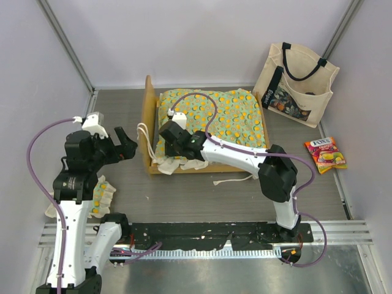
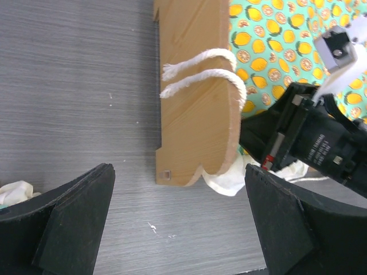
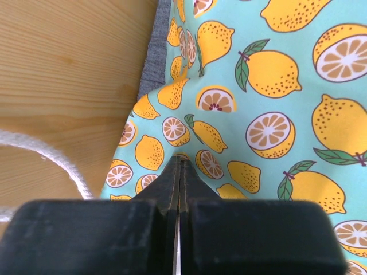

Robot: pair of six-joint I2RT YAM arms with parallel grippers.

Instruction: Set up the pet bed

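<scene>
The pet bed, a light-wood rectangular frame with a curved headboard [image 1: 149, 122], sits toward the back middle of the grey wood-grain surface [image 1: 202, 190]. Its green citrus-print mattress cushion [image 1: 226, 116] lies inside the frame, and cream ruffle spills over the near left corner. A cream tote bag with black handles [image 1: 297, 86] stands against the back right wall, well apart from the bed. A pink sweets packet [image 1: 326, 154] lies on the surface below the bag. A small matching ruffled pillow [image 1: 101, 196] lies at the far left, partly hidden by the left arm. White rope ties [image 1: 144, 131] hang over the headboard's outer face. The right gripper [image 1: 166, 131] reaches over the cushion's headboard end. The left gripper [image 1: 125, 147] hovers just outside the headboard, its fingers spread wide with nothing between them. Only the right wrist view shows the right gripper [image 3: 180, 166] with its fingers pressed together, tips on the printed cloth beside a strip of grey base [image 3: 155, 51]. Whether any cloth is pinched cannot be told. The left wrist view shows the two rope strands [image 2: 200, 71] draped over the headboard's edge, with the right arm's black body close beside it.
</scene>
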